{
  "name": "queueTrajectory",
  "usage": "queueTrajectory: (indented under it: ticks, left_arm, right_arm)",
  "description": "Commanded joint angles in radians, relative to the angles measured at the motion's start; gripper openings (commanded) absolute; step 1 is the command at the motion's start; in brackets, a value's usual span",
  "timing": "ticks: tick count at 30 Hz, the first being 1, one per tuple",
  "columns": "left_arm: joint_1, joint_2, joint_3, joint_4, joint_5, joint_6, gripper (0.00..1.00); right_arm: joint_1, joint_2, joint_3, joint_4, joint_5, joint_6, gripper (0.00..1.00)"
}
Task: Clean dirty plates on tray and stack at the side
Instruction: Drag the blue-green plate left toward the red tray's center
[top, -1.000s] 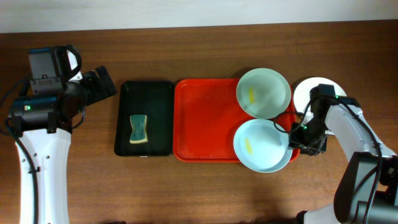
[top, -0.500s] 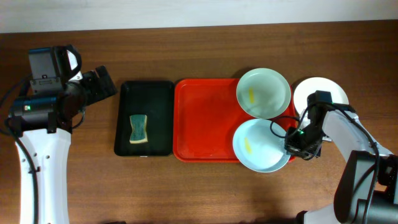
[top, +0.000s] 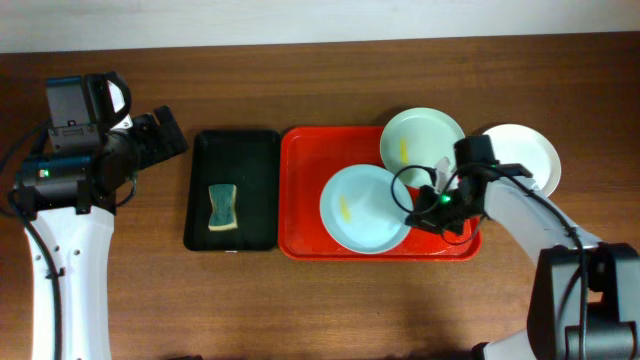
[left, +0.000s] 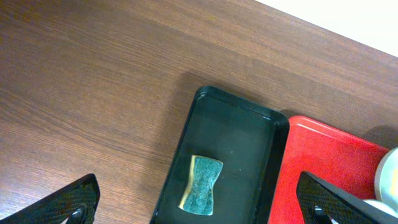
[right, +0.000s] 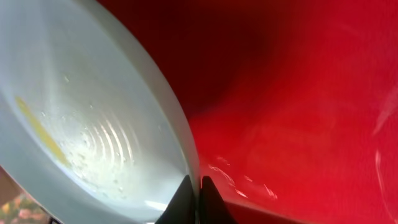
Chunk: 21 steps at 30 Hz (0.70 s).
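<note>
Brown wood-grain table (top: 300, 300) carries everything. Farthest left, the left gripper (top: 172, 135) hangs over bare wood with its jaws spread wide and nothing between them. Ahead of it and to its right lies a narrow black rectangular tray (top: 255, 190), with a green-and-yellow sponge (top: 222, 206) resting inside. Just beside that tray's right side is the large red rectangular plastic tray (top: 305, 215). On the red tray, directly left of the right gripper (top: 414, 214), sits a pale blue round shallow plate (top: 365, 208) with a yellow smear (top: 345, 208). The gripper's closed fingers pinch its right rim. Beyond the gripper, toward the table's far edge, a mint-green round shallow plate (top: 422, 147) with its own yellow streak sits at the tray's back right corner. To the gripper's right, off the red tray on the wood, rests a white round shallow plate (top: 525, 150), partly covered by the right arm.
</note>
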Motion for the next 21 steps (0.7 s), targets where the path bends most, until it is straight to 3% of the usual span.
queueTrajectory:
  ticks: [1,10,11,14,15,17,18,19,21]
  left_arm:
    - [0.003,0.002,-0.001,0.001,-0.003,-0.009,0.99]
    - [0.003,0.002,-0.001,0.001,-0.003,-0.009,0.99]
    - [0.003,0.002,-0.001,0.001,-0.003,-0.009,0.99]
    - [0.003,0.002,-0.001,0.001,-0.003,-0.009,0.99]
    - [0.003,0.002,-0.001,0.001,-0.003,-0.009,0.99]
    - [0.003,0.002,-0.001,0.001,-0.003,-0.009,0.99]
    - [0.003,0.002,-0.001,0.001,-0.003,-0.009,0.99]
    - [0.003,0.002,-0.001,0.001,-0.003,-0.009,0.99]
    - [0.003,0.002,-0.001,0.001,-0.003,-0.009,0.99]
  right_arm:
    - [0.08,0.006,-0.002,0.071,0.031,0.174,0.04]
    - [0.194,0.006,-0.002,0.181,0.169,0.199,0.05]
    - [0.197,0.006,-0.002,0.181,0.184,0.199,0.11]
    - [0.206,0.006,-0.003,0.172,0.213,0.198,0.14]
    - [0.208,0.006,-0.003,0.169,0.214,0.198,0.21]
    - [0.208,0.006,-0.004,0.177,0.232,0.195,0.7]
    - [0.208,0.006,-0.004,0.193,0.259,0.193,0.77]
    - [0.208,0.006,-0.004,0.222,0.302,0.163,0.77]
    - [0.208,0.008,-0.004,0.276,0.346,0.093,0.63]
